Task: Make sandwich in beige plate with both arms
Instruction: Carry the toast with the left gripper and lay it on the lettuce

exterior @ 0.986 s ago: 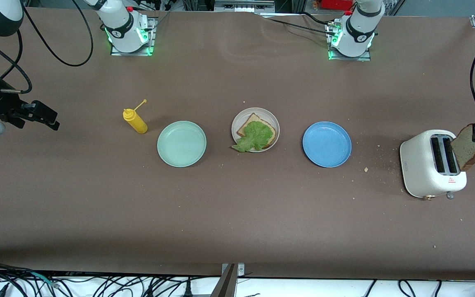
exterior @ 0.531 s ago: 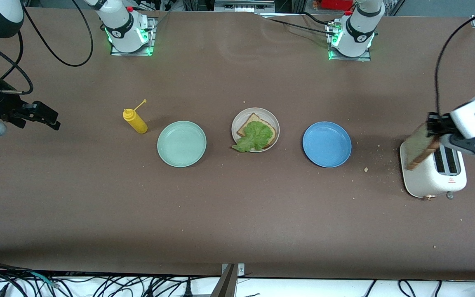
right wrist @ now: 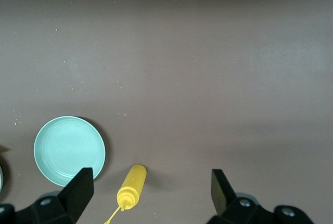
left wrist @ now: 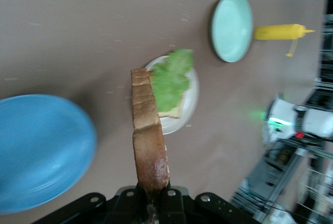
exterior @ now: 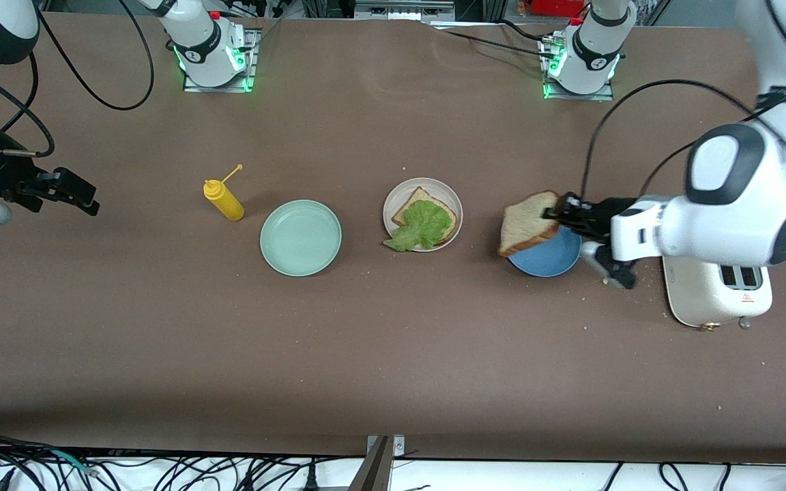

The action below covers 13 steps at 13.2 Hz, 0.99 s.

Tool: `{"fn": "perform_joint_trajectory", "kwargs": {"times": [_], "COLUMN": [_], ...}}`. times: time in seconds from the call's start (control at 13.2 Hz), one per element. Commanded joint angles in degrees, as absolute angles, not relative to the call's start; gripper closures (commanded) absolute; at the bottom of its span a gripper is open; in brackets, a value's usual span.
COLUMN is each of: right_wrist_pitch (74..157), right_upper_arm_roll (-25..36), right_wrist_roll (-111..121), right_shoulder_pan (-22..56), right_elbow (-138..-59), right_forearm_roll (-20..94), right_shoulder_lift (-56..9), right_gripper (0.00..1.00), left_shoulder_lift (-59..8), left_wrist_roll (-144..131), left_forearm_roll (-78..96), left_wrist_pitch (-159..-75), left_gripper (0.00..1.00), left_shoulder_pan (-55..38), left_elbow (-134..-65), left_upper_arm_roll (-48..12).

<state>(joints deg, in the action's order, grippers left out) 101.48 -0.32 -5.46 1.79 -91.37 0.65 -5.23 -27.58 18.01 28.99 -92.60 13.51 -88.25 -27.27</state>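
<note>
Both arms (exterior: 734, 198) are glossy white with black joints. Black cables (exterior: 611, 116) loop from them. Green lights glow at the bases (exterior: 215, 58).

The held bread slice (exterior: 528, 222) covers part of the blue plate (exterior: 548, 262), whose rim the left wrist view also cuts off. The left arm hides much of the toaster (exterior: 714, 300). Lettuce (exterior: 422, 226) conceals most of the lower slice.
</note>
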Motion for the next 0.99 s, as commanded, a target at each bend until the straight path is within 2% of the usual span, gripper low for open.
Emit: {"fn": "perform_joint_trajectory", "kwargs": {"times": [0.0,0.38,0.76,0.83,0.91], "right_wrist_pitch": [100.81,100.72,100.72,100.72,100.72], "right_upper_arm_roll": [-0.18,-0.18,-0.18,-0.26,-0.26], "right_wrist_roll": [-4.75,-4.75,-5.18,-5.36,-5.45], "right_shoulder_pan": [1.85,1.85,1.85,1.93,1.93], "right_elbow": [-90.88,-90.97,-91.05,-91.05,-91.14], "right_forearm_roll": [-0.18,-0.18,-0.18,-0.18,-0.18], "right_shoulder_lift": [-5.27,-5.19,-5.19,-5.19,-5.19], "right_gripper": [0.0,0.0,0.0,0.0,0.0], "left_shoulder_lift": [-33.9,-40.5,-46.31,-47.1,-47.63], "left_wrist_roll": [20.29,31.53,40.69,40.95,41.65], "left_forearm_roll": [39.59,52.55,53.79,53.79,54.49], "left_wrist_pitch": [-92.55,-102.82,-102.92,-103.01,-103.01], "left_gripper": [1.0,1.0,1.0,0.97,0.85], "left_shoulder_pan": [10.47,3.87,4.66,4.75,4.66], "left_elbow": [-86.66,-91.84,-93.78,-94.21,-94.31], "left_upper_arm_roll": [-27.25,-27.25,-27.16,-27.16,-27.07]}}
